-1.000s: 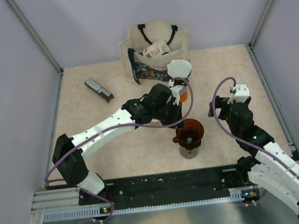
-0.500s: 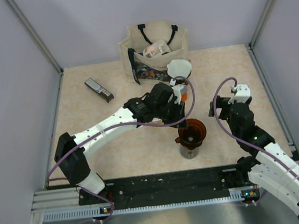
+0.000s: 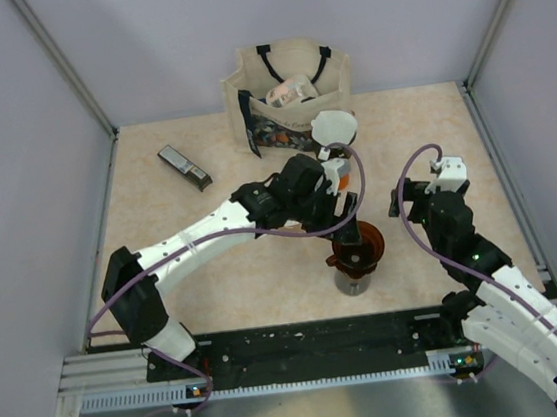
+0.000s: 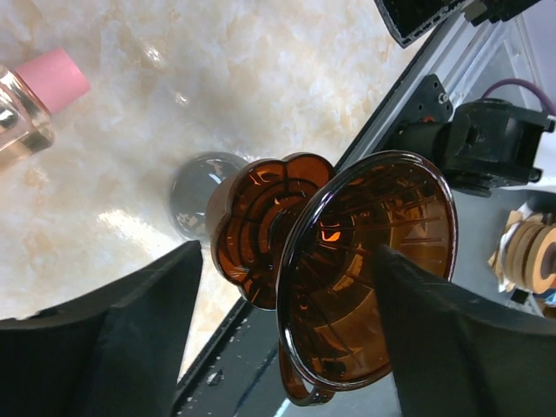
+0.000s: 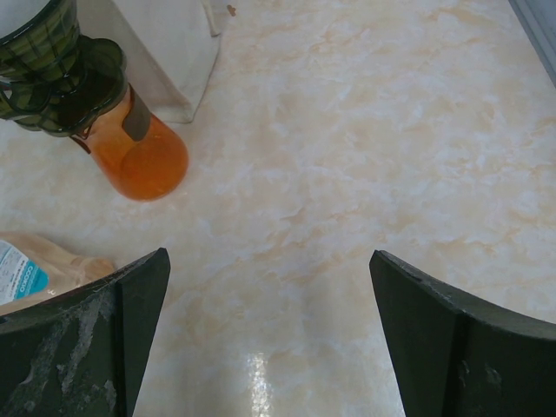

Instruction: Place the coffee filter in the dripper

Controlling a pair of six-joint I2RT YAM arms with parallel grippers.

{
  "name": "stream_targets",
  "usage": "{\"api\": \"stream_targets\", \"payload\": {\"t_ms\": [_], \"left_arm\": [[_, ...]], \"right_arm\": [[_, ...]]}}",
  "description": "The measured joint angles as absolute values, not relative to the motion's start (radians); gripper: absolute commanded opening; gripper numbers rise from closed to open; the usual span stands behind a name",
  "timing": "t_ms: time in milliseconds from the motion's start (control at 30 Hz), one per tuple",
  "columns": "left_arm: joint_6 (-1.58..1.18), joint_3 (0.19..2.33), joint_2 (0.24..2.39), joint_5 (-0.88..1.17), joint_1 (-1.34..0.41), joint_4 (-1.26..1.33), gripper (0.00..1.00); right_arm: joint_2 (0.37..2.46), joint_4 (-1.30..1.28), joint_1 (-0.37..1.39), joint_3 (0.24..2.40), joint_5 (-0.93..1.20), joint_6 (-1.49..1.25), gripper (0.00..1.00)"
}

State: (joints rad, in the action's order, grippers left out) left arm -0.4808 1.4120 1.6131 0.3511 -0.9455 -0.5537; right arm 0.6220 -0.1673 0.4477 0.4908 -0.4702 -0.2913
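Tabletop [image 3: 420, 122]; dripper [image 3: 357, 248] upright, mouth up; left tool [image 4: 288, 252] parted astride; right tool [image 5: 268, 256] spread, empty

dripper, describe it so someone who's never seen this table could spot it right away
On the beige table, look at the near middle, in front of the tote bag at the far edge. The dripper is the see-through amber-brown ribbed funnel standing on a clear glass, unlike the orange vessel beside the bag.
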Motion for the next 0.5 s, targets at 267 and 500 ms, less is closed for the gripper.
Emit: {"api": "stream_targets", "payload": {"t_ms": [267, 500], "left_arm": [[-0.459, 1.420, 1.578, 0.351, -0.946, -0.553, 0.99], [-0.442, 1.373, 1.415, 0.213, -0.946, -0.517, 0.99]], "right_arm": [[0.622, -0.168, 0.448, 0.491, -0.470, -0.292, 0.99], [0.622, -0.176, 0.448, 0.492, -0.469, -0.311, 0.99]]}}
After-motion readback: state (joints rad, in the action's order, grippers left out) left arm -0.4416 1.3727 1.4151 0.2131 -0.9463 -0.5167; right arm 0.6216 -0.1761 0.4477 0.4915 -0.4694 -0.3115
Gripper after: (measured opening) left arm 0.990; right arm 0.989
